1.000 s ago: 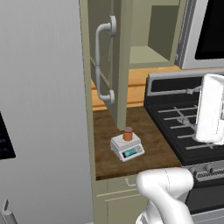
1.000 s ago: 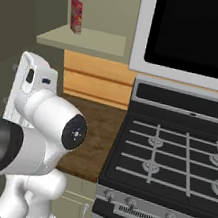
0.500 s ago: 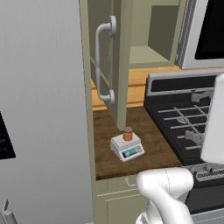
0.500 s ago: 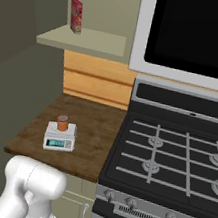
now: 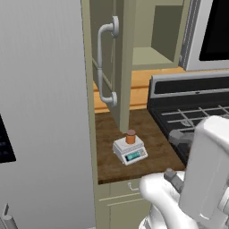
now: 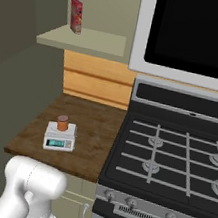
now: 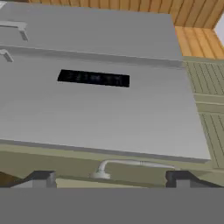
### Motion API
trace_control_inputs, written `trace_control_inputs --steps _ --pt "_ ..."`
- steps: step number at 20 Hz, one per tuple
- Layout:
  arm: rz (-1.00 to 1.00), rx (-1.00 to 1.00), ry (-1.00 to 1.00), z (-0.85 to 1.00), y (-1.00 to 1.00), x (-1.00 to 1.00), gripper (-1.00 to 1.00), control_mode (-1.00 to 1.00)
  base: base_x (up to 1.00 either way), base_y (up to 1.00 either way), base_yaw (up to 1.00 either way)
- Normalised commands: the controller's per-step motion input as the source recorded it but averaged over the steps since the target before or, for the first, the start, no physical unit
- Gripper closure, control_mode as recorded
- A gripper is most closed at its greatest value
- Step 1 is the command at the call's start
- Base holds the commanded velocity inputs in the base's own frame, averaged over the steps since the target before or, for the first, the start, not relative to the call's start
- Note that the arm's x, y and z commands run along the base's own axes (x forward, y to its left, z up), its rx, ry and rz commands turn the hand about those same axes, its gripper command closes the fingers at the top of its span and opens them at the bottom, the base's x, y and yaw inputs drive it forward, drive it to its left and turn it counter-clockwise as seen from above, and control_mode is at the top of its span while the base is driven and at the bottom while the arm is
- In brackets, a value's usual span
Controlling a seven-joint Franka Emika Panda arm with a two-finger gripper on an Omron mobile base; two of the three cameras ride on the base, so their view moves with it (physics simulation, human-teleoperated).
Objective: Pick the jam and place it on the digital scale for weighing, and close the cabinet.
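Jam [image 5: 130, 136] on digital scale [image 5: 129, 150], left of stove [image 6: 173, 158]

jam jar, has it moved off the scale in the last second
No. In the left base view the jam sits on the digital scale, in the same place beside the open cabinet door as before.

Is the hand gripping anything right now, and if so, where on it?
Nothing is held. The hand is open with empty space between its fingertips; the jam already sits on the digital scale.

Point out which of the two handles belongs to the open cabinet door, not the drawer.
The long vertical grey-white bar handle on the cabinet door, swung out above the counter. The small curved drawer handle sits low, under the counter's front edge.
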Motion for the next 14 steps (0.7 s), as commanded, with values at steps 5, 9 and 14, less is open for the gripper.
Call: trace_control_inputs --steps 5,9,14 --pt "-0.37 -0.08 -0.18 -0.63 0.92 0.5 -1.0 -1.0 0.0 0.0 0.0" --pt "-0.35 0.0 -0.28 -0.46 0.29 0.72 -1.0 -1.0 0.0 0.0 0.0" --pt "-0.14 0.0 -0.08 -0.48 0.11 0.79 -1.0 -1.0 0.0 0.0 0.0"
